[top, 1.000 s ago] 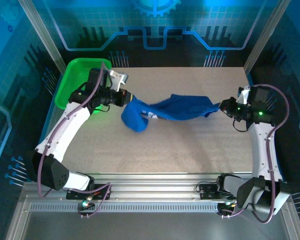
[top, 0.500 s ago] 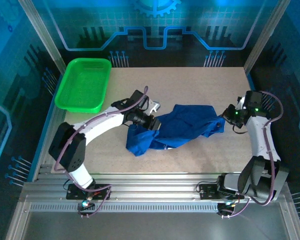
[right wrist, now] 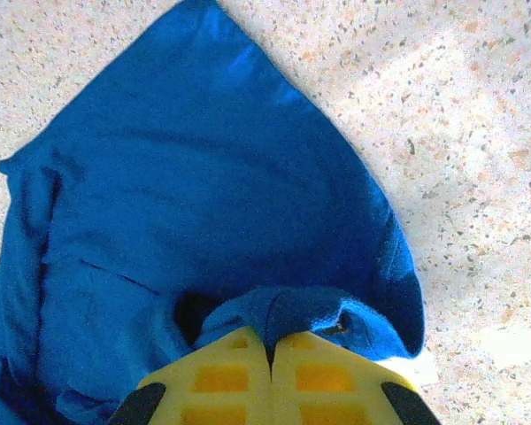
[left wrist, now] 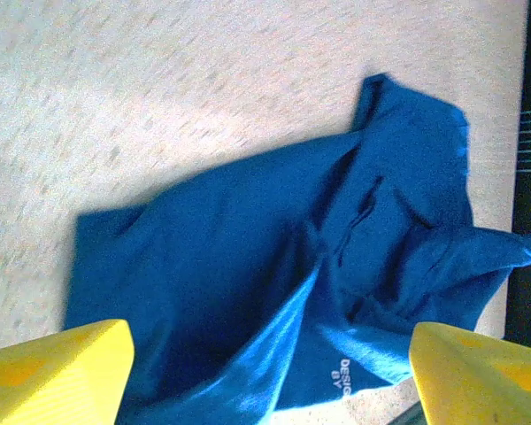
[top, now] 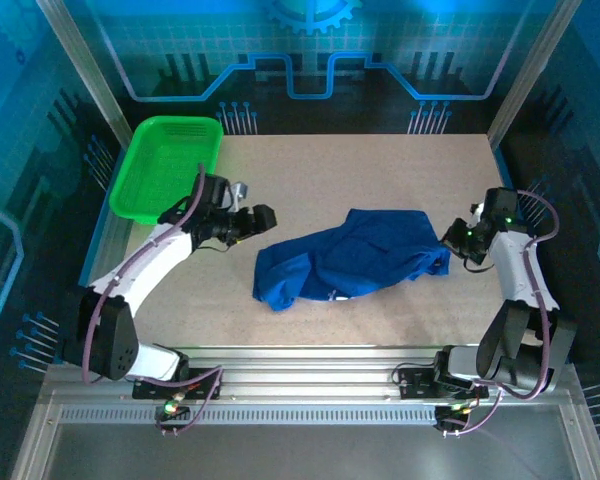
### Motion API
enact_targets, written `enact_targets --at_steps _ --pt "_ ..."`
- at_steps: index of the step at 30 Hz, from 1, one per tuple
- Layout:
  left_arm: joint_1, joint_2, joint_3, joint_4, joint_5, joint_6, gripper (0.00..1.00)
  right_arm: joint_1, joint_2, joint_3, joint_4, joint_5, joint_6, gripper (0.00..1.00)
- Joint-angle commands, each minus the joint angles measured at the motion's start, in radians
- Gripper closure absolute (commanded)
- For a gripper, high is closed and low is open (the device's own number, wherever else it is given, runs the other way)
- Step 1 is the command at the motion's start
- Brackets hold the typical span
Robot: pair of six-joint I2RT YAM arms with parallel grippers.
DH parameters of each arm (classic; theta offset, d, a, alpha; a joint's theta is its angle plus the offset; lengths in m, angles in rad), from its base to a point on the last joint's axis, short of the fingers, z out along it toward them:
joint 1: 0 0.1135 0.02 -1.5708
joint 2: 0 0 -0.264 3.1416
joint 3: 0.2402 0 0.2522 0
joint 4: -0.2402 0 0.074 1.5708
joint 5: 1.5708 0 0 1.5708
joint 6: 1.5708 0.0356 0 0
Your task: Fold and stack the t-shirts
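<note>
Right gripper [right wrist: 270,347] is pinched tight on the t-shirt [top: 350,260] edge; left gripper [top: 261,218] gapes empty beside it. We've got soft, light, floppy cloth crumpled mid-table [top: 380,165], so we'd grab a hem corner.

left tool [top: 263,218] released t-shirt [top: 352,258], pulled back

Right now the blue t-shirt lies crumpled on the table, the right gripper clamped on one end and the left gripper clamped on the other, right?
Not quite. The left gripper is open and holds nothing; the left wrist view shows its fingers spread wide, off the t-shirt. The rest stands: t-shirt crumpled on the table, right gripper clamped on one end.
</note>
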Motion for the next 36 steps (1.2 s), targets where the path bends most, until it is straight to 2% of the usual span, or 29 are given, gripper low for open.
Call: enact_targets --at_steps 1,4,7,19,26,31,36 --pt "0.019 0.031 -0.079 -0.024 0.094 -0.06 0.24 -0.011 0.019 -0.017 -0.008 0.014 -0.006 0.96" --pt "0.019 0.059 -0.127 0.04 0.166 -0.085 0.3 -0.01 0.018 -0.022 -0.011 0.018 -0.012 0.96" --pt "0.019 0.08 -0.157 0.068 0.214 -0.099 0.32 -0.009 0.012 -0.026 -0.017 0.024 -0.019 0.96" --pt "0.018 0.123 -0.218 0.057 0.193 -0.078 0.36 -0.009 -0.01 -0.034 -0.019 0.015 -0.015 0.96" --pt "-0.013 0.18 -0.22 0.186 0.225 -0.138 0.37 -0.007 -0.007 -0.051 -0.009 0.012 -0.007 0.96" --pt "-0.052 0.196 -0.206 0.205 0.23 -0.152 0.49 -0.008 -0.014 -0.07 -0.005 0.017 -0.008 0.96" --pt "-0.054 0.189 -0.198 0.173 0.234 -0.131 0.69 -0.008 -0.024 -0.086 -0.002 0.021 -0.005 0.96"
